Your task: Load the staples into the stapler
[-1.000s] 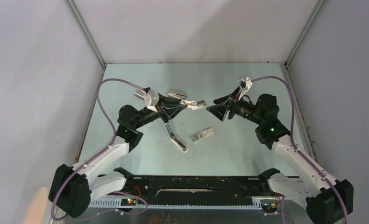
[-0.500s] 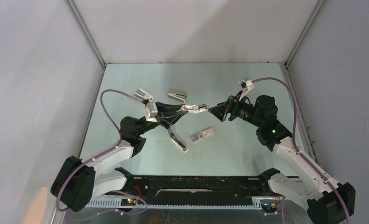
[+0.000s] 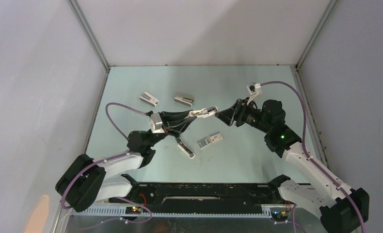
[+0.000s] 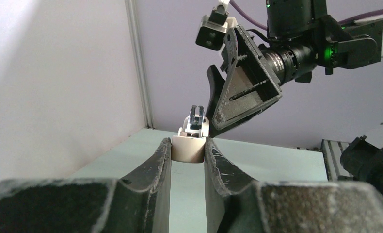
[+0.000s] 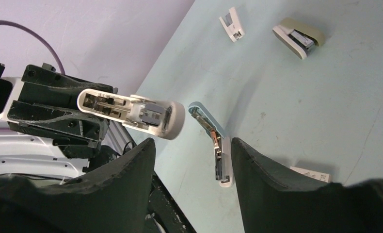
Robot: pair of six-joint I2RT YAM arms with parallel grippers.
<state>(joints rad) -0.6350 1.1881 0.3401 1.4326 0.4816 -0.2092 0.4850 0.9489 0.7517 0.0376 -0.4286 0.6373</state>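
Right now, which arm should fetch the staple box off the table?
Right. The right gripper has open, empty jaws, and the staple box lies on the table close by it. The left gripper is busy: its jaws clamp a white piece held in the air.

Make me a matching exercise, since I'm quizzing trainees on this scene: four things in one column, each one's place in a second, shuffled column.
Things
1. staples
2. slim stapler
3. beige wedge stapler
4. white part

Places
A. gripped in the left tool, above the table
B. lying on the table close under the left tool
C. far side, beside a white wedge stapler
D. on the table, just right of the slim stapler in the top view

Pairs: 1-D, 2-B, 3-C, 4-A
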